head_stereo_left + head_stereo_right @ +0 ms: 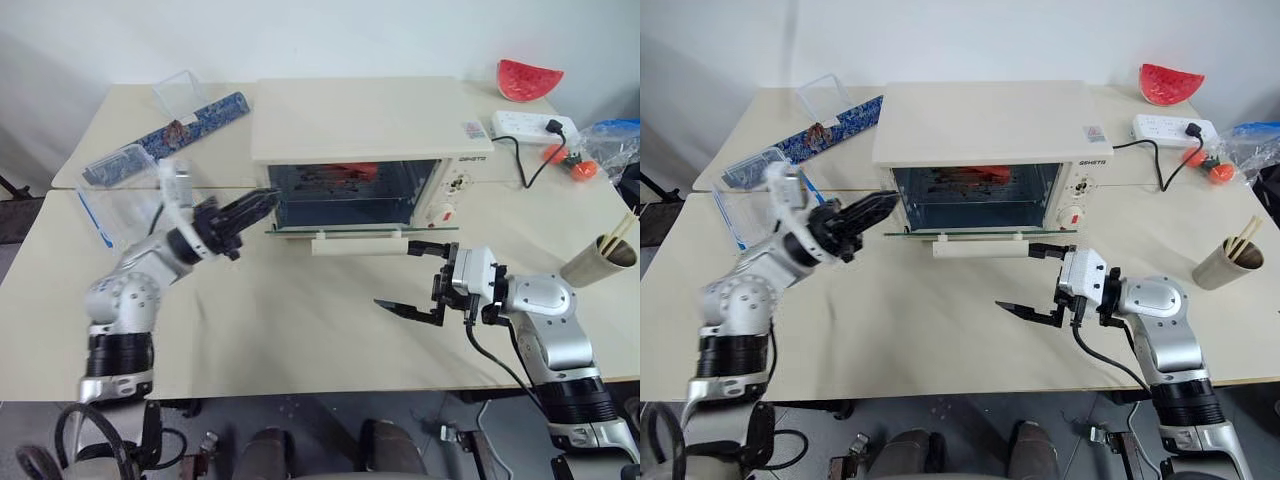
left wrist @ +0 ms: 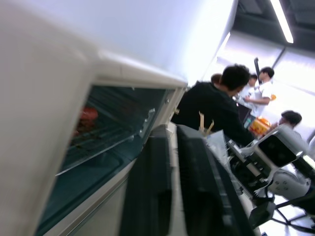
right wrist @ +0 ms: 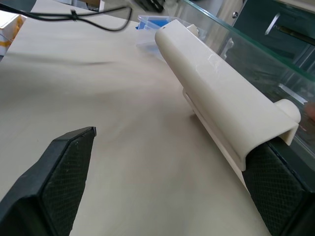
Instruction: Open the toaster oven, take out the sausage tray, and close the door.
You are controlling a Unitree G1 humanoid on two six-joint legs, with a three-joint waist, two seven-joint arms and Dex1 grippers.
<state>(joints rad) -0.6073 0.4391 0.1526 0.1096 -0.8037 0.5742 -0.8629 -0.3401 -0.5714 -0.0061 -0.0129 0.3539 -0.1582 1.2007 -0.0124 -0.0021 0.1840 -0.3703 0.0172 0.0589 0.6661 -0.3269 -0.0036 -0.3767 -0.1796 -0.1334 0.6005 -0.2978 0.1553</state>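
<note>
Nearest, the right gripper (image 1: 413, 279) hovered over the table (image 1: 300, 330) with its fingers spread wide, one fingertip just beside the end of the handle (image 1: 357, 244). The door (image 1: 340, 230) hung partway down, open. The left gripper (image 1: 262, 203), fingers pressed together and empty, pointed at the oven's (image 1: 360, 130) left front corner. Inside, something red sat on the rack; the tray could not be made out clearly.
</note>
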